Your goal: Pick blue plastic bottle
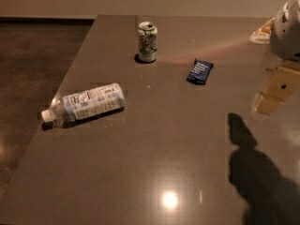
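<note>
Blue plastic bottle (84,104): lying left | end effector (268,100): right, well apart

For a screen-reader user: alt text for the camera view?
A clear plastic bottle with white cap and pale blue label lies on its side near the left edge of a brown table; the robot's gripper hangs far right, apart from it. Behind: an upright green-and-white soda can and a flat dark blue packet.
</note>
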Robot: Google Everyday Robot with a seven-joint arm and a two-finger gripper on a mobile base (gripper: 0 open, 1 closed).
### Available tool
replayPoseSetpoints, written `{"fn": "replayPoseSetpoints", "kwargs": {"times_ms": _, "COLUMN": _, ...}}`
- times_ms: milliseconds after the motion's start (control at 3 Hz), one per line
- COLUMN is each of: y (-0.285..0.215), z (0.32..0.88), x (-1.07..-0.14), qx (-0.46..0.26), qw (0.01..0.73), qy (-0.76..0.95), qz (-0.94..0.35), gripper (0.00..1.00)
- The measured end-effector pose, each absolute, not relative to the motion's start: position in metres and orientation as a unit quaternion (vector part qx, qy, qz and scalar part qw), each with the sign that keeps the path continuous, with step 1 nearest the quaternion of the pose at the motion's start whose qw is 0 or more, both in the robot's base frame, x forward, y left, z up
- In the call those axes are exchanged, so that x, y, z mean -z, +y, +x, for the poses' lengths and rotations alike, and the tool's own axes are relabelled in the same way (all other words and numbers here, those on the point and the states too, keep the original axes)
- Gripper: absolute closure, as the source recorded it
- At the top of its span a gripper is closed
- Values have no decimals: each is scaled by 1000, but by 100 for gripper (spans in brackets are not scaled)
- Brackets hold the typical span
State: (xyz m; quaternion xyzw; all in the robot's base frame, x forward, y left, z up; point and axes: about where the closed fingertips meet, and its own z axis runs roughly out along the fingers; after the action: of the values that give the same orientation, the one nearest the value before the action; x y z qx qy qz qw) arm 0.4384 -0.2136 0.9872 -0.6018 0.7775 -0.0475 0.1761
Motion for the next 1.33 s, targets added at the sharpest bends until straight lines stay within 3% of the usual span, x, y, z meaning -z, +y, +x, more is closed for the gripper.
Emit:
{"fn": "replayPoseSetpoints", "kwargs": {"times_ms": 667, "y": -190, "z": 446, "x": -993, "qx": 41, "qw": 189, "qy": 755, "qz": -626, "gripper": 0}}
{"fn": "replayPoseSetpoints", "kwargs": {"times_ms": 1333, "y": -117, "z": 476, "x": -993, "qx": 2, "qw": 196, "qy": 703, "qz": -683, "gripper": 0}}
